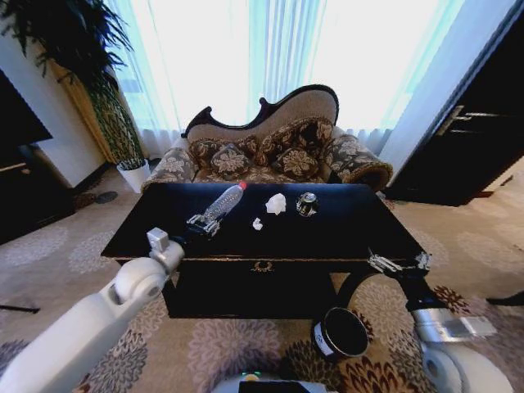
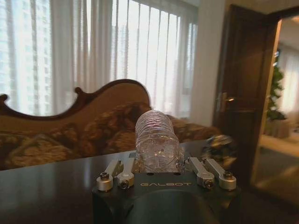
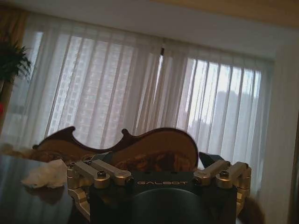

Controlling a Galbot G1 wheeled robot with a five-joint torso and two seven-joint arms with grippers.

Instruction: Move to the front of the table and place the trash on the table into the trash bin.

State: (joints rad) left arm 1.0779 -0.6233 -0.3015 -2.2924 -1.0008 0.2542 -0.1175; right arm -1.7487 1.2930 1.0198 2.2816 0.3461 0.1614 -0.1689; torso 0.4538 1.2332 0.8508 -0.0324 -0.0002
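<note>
The bin (image 1: 341,332) stood on the carpet before the table (image 1: 344,233); the right gripper (image 1: 399,263) hung splayed at the table's front right corner; the left gripper (image 1: 202,222) clasped a plastic bottle (image 1: 224,201) over the tabletop; beyond it lay paper wad (image 1: 276,204) and can (image 1: 306,204).

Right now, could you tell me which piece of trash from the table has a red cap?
The clear plastic bottle, held in the air by the left gripper; the crumpled paper wad, small scrap and can have none.
</note>
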